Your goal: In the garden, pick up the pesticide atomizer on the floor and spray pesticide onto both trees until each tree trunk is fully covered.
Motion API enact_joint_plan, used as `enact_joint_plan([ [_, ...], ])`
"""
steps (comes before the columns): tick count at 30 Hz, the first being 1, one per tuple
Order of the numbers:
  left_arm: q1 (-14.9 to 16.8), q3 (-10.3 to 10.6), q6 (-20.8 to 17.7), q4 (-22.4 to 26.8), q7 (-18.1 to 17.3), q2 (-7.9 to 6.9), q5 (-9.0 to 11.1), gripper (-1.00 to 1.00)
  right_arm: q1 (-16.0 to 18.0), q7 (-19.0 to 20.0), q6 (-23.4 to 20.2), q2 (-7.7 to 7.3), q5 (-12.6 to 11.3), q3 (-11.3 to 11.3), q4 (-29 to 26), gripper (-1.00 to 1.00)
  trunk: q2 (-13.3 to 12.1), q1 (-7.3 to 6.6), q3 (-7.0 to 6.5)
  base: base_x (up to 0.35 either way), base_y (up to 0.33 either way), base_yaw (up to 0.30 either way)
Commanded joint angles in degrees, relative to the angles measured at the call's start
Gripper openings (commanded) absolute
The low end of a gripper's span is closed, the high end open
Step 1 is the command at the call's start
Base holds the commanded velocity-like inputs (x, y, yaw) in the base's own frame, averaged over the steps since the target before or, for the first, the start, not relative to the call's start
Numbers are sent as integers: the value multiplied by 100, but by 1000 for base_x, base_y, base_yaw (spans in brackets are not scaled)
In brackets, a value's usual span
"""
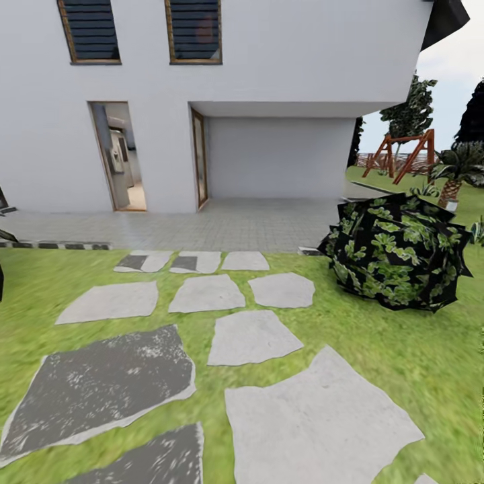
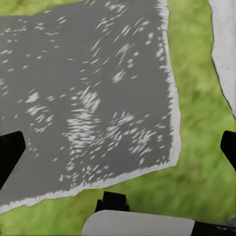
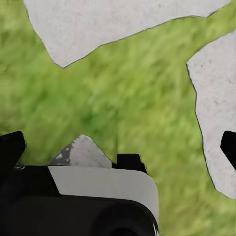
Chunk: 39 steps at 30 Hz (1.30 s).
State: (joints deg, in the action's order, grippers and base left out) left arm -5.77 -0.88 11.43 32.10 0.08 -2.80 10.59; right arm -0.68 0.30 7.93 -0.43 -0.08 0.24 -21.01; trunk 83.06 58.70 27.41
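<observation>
Stepping stones (image 1: pixel 252 336) cross the lawn (image 1: pixel 403 349) toward the house (image 1: pixel 282 81), and both grippers (image 2: pixel 118 147) (image 3: pixel 118 147) hang spread and empty, likely because the robot is travelling, the pesticide atomizer unseen.

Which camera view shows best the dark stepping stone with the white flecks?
The left wrist view: the dark stepping stone lies close below the left hand, its flecks and pale edge sharp. The head view shows only part of the slab in the lawn, smaller. The right wrist view shows pale stones and grass.
</observation>
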Motion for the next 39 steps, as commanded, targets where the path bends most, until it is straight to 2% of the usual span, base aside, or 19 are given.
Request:
enact_joint_plan([
  [1,-3,8,8,4,1,-1,40,100,-2,4,8,-1,-1,2,-8,100,2,3,3,258,277,-234],
  [12,-3,9,8,-2,1,-1,43,100,-2,5,4,-1,-1,2,-8,100,2,3,3,177,201,-282],
  [39,-3,9,8,-2,1,-1,40,100,-2,49,-2,-1,-16,2,-2,100,2,3,11,9,12,-299],
])
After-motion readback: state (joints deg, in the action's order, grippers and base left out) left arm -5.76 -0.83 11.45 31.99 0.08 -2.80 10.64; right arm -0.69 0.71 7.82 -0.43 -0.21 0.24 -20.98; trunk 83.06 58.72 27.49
